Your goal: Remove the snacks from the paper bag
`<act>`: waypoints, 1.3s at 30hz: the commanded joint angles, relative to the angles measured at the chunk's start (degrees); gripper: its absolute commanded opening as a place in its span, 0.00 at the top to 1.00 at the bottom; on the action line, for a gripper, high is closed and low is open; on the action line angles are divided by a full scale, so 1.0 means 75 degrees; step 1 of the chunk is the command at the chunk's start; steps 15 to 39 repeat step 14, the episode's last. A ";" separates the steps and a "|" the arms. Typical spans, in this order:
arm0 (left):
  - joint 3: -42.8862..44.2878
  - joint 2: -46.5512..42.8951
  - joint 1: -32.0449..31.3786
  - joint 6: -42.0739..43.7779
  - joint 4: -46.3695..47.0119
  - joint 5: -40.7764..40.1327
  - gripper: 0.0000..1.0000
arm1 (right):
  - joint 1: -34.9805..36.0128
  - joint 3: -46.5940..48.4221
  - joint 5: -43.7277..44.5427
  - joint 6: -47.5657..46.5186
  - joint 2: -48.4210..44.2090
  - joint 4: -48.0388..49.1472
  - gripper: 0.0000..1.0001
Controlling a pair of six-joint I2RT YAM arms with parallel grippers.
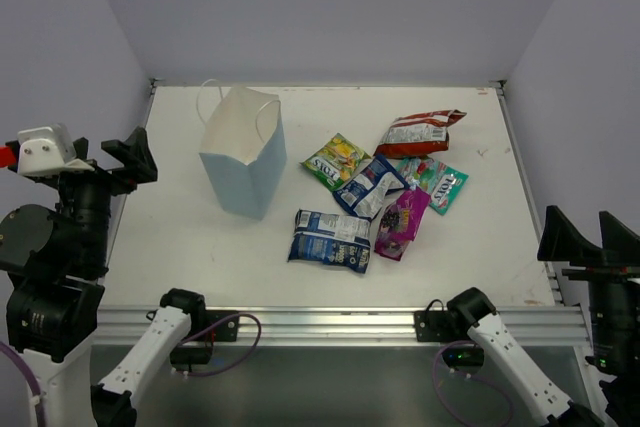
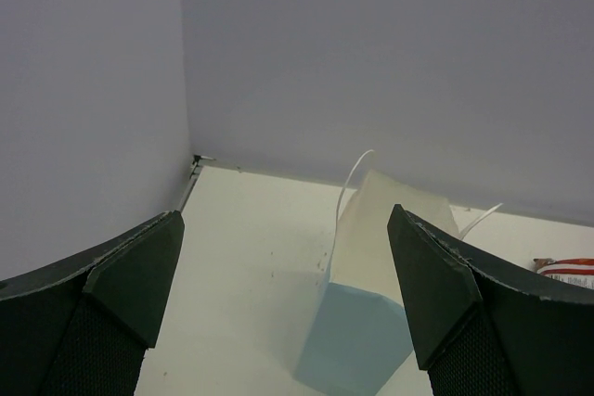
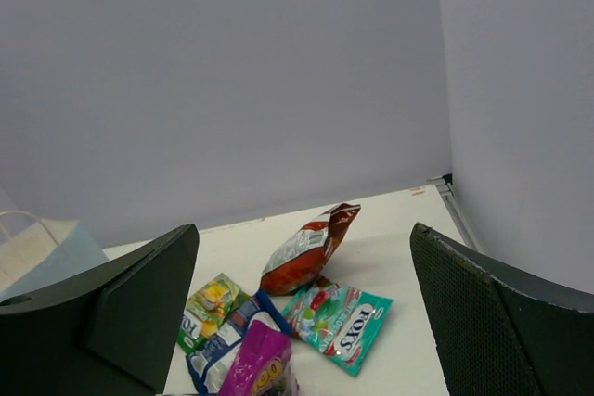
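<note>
Black left gripper point(image 2: 285, 214), right gripper point(image 3: 304, 228) agape

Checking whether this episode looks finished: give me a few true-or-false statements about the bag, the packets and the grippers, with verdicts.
1. The paper bag stands upright on the table. True.
2. The left gripper grips the bag. False: it is open and empty.
3. The red-white packet lies outside the bag. True.
4. The magenta packet lies left of the bag. False: in the top view it lies to the bag's right.
5. The right gripper is open. True.
</note>
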 commanded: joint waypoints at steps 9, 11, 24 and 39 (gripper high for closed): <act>-0.0191 0.0185 -0.0052 0.0069 0.0051 0.0266 0.00 | -0.0022 -0.0057 -0.0278 -0.0109 0.0147 0.0265 0.01; -0.0203 0.0243 -0.0052 0.0069 0.0039 0.0359 0.00 | -0.0023 -0.0104 -0.0302 -0.0074 0.0135 0.0265 0.01; -0.0238 0.0302 -0.0040 0.0046 0.0027 0.0418 0.00 | -0.0022 -0.0151 -0.0314 0.0008 0.0124 0.0276 0.01; -0.0238 0.0302 -0.0040 0.0046 0.0027 0.0418 0.00 | -0.0022 -0.0151 -0.0314 0.0008 0.0124 0.0276 0.01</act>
